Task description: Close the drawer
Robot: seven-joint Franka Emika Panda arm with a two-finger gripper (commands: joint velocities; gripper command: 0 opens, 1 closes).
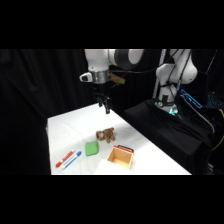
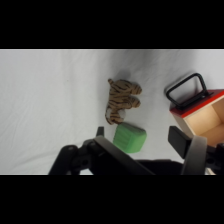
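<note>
The arm hangs high over the far part of the white surface point(image 1: 65, 125), so the task looks to be at its approach step, with no contact made yet. The end effector point(image 1: 104, 106) points straight down, well apart from the drawer point(image 1: 120, 157), which lies toward 5 o'clock from it in the side view, near the front of the surface.

In the wrist view the two fingers point(image 2: 179, 138) stand well apart with nothing between them, so the end effector is wide open and empty.

The drawer point(image 2: 210, 120) is a small square light-tan wooden tray with thin walls, its hollow inside plainly exposed, so it stands pulled out. Behind it is the drawer's own red front panel, and in the wrist view a black wire handle point(image 2: 187, 90) stands out from that panel, toward 11 o'clock from the tray. How far the tray reaches out of the casing is hard to judge, since the wrist view cuts it off at the right edge.

Between the end effector and the drawer sit a striped toy tiger point(image 1: 106, 134) and a flat green block point(image 1: 92, 148); two markers point(image 1: 69, 159) lie toward 9 o'clock from the drawer.

The next move probably calls for travelling over the toy, coming down on the handle side of the red front panel, and pushing it squarely toward the pale casing at the tray's other end, which may slide if unbraced.
</note>
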